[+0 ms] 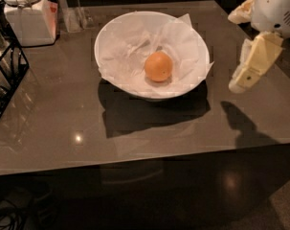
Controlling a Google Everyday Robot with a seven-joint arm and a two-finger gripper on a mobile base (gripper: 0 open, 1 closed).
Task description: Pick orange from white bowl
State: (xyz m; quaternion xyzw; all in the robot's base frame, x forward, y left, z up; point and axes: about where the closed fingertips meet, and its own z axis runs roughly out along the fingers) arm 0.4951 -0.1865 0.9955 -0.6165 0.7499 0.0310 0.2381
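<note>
Looking across the table (53, 119), you find the orange (158, 66) lying in the bowl (100, 41), a little right of its middle, on crumpled white paper (128, 47) that covers the inside and sticks out past the rim at the far right. The orange's underside sinks into the folds, so you cannot see how it sits. The bowl stands at the far middle of the table and throws a dark shadow toward the near side. The gripper (255, 61) hangs at the right, above the table's right edge, well apart from the bowl and touching nothing you can see. Its white body is cut off by the top right corner of the view, and it is wide open. At the far left stands a white lidded jar (26, 14), its top clipped by the frame. A black wire rack (5, 75) runs off the left edge, only partly shown. Between jar and bowl stands something clear (77, 18), too faint to name. Under the table, near left, dark cables (10, 214) are barely visible.
</note>
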